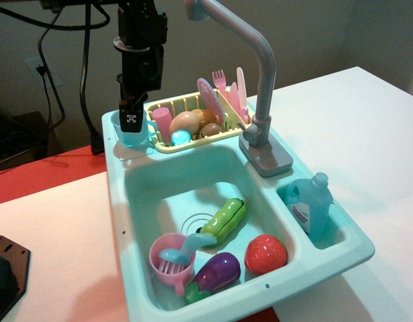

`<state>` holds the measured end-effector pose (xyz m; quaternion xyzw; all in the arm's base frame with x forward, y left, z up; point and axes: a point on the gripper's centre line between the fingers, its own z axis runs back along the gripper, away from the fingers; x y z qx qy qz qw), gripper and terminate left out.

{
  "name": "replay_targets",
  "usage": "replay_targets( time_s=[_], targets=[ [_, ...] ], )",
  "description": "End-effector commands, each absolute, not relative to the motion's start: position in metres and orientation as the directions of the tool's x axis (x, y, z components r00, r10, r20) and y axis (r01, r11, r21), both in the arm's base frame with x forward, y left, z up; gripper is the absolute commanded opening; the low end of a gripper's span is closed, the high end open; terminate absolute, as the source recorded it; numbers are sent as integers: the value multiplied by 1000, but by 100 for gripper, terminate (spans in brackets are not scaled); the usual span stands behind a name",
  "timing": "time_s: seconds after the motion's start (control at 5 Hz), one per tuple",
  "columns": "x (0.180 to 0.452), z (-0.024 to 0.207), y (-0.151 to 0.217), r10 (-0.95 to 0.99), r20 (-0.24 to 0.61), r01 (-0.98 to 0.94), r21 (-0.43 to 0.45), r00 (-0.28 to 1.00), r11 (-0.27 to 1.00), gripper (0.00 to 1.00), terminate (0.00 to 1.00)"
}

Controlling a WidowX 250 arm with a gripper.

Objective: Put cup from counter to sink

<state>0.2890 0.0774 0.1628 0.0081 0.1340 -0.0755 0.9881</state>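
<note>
My gripper (131, 121), upper left of frame, reaches straight down into the blue cup (134, 136) on the counter (117, 149), fingers at its rim; sink (140, 194) basin lies lower right.

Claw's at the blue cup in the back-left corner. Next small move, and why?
Probably a short straight lift. The claw sits right at the rim of the cup, which stands upright on the counter beside the yellow dish rack. Whether the grip is closed can't be told. Raising it first would clear the ledge before moving over the sink.
</note>
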Motion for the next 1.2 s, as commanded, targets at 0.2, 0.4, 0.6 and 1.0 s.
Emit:
replay_targets(
  time_s=[0.2, 0.4, 0.6, 1.0],
  targets=[
    [301, 158, 77, -139, -270, 142, -9, 953, 990, 100, 0],
    [299, 146, 76, -133, -281, 134, -17, 950, 991, 100, 0],
    [295, 142, 76, -130, -264, 134, -5, 956, 991, 0, 0],
    [289, 141, 74, -120, -252, 121, -12, 960, 993, 0, 0]
  ],
)
